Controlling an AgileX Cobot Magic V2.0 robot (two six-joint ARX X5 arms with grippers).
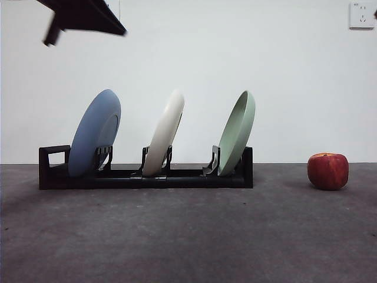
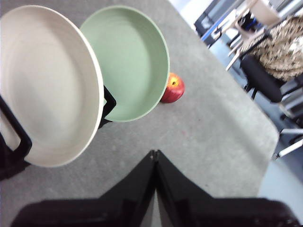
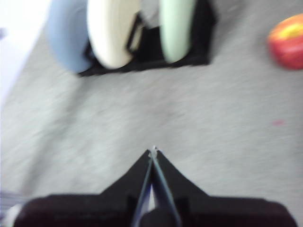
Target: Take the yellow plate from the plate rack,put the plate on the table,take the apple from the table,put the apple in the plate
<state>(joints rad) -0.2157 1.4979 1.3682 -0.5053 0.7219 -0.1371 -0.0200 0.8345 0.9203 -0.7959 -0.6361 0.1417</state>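
Observation:
The yellow plate (image 1: 165,132) is cream and stands on edge in the middle slot of the black plate rack (image 1: 147,177). It fills the left part of the left wrist view (image 2: 47,85) and also shows in the right wrist view (image 3: 111,33). The red apple (image 1: 328,171) sits on the table (image 1: 188,236) to the right of the rack, and shows in both wrist views (image 2: 173,88) (image 3: 289,40). My left gripper (image 2: 154,152) is shut and empty, high above the rack. Its arm (image 1: 88,15) shows dark at the top left. My right gripper (image 3: 153,151) is shut and empty, above the table in front of the rack.
A blue plate (image 1: 94,132) stands in the rack's left slot and a pale green plate (image 1: 237,132) in its right slot. The rack's handle loop (image 1: 54,156) is at its left end. The table's edge (image 2: 265,123) lies beyond the apple.

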